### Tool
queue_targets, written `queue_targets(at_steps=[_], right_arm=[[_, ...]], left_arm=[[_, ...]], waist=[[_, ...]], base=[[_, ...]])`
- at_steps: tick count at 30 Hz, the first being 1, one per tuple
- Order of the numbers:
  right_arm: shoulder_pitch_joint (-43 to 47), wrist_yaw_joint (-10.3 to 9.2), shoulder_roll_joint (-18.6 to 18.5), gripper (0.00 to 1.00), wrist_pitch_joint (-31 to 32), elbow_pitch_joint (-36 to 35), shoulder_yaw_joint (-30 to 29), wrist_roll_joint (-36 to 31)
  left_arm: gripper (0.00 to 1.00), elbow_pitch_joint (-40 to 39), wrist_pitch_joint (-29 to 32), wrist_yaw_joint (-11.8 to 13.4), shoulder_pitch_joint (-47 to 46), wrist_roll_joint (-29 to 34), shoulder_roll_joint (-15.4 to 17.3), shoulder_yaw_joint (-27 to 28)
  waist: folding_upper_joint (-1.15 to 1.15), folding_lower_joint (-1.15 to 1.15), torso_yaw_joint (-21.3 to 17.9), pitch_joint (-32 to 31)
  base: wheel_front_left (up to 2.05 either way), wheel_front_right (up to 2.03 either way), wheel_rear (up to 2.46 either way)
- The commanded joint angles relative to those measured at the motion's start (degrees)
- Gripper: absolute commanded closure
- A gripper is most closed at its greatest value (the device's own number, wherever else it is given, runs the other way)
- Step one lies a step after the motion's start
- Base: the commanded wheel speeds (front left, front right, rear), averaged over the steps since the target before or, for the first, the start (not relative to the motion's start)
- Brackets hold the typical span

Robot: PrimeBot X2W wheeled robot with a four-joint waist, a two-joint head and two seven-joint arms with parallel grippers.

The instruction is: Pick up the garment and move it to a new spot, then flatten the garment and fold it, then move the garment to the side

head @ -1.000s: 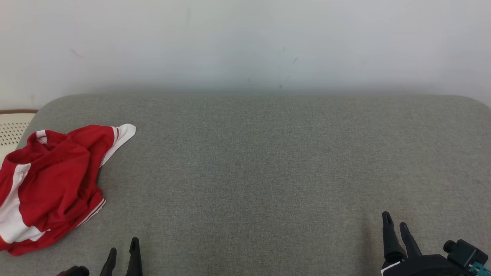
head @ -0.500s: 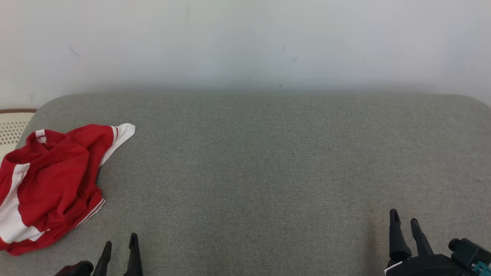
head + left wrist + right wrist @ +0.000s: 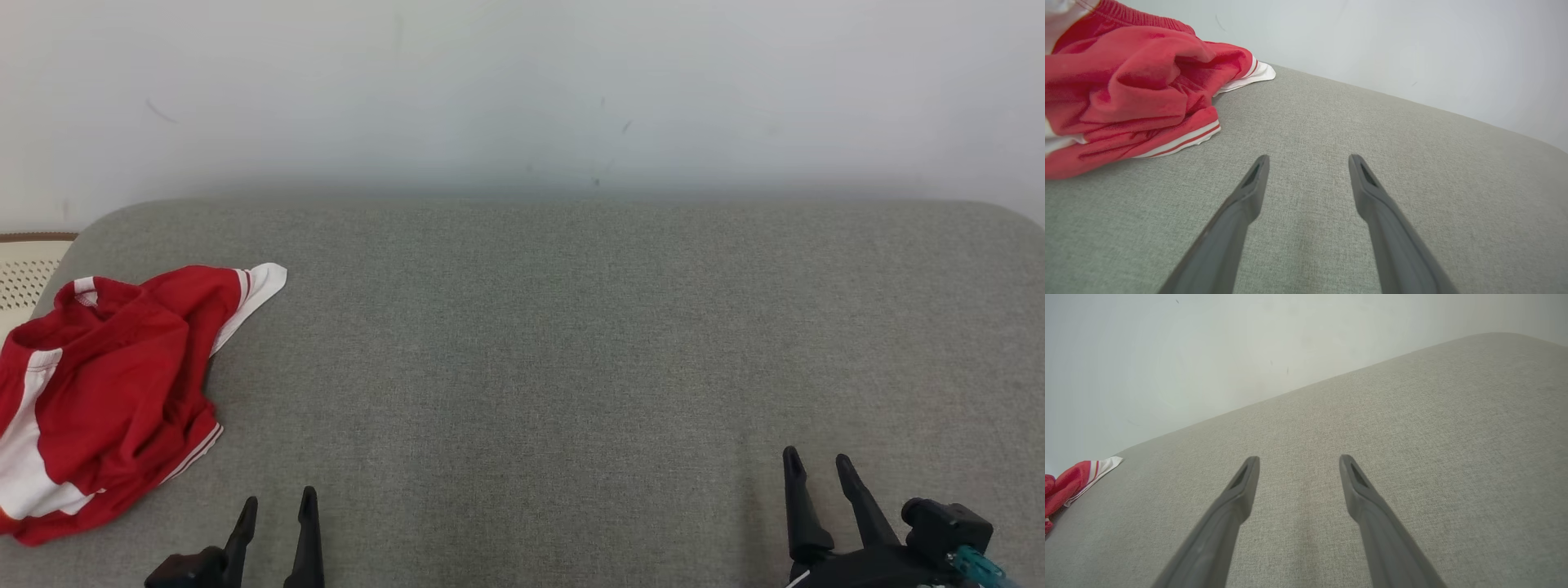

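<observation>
The red-and-white garment [image 3: 114, 392] is lying crumpled at the left edge of the grey cushion [image 3: 571, 343]. My left fingers [image 3: 307, 539] and right fingers [image 3: 802, 514] are hanging wide and empty. Risk: pinching one layer, dragging it off that edge.

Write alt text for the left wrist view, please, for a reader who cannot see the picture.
A crumpled red garment with white stripes lies at the upper left on a grey fabric surface. The left gripper points across the fabric beside it, its two dark fingers apart and holding nothing. A pale wall stands behind.
</observation>
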Motion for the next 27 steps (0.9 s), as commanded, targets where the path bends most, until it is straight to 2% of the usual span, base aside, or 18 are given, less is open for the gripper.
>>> queue_targets(at_steps=[1,8,27], right_arm=[[-0.8,0.03,-0.6,0.0,-0.6,-0.1,0.9,-1.7],[-0.9,0.04,-1.4,0.0,-1.5,1.5,3.4,-5.3],[0.2,0.04,-0.6,0.0,-3.7,1.6,1.5,-15.2]], left_arm=[[0.0,0.0,-0.6,-0.3,-0.6,1.4,0.1,-0.1],[0.0,0.3,-1.5,-0.7,-0.3,5.2,-0.2,-0.5],[0.0,2.0,-3.6,-0.7,-0.7,13.3,-1.2,1.0]], waist=[[0.0,0.0,0.0,0.0],[0.0,0.0,-0.2,-0.2],[0.0,0.0,-0.6,-0.1]], base=[[0.0,0.0,0.0],[0.0,0.0,0.0],[0.0,0.0,0.0]])
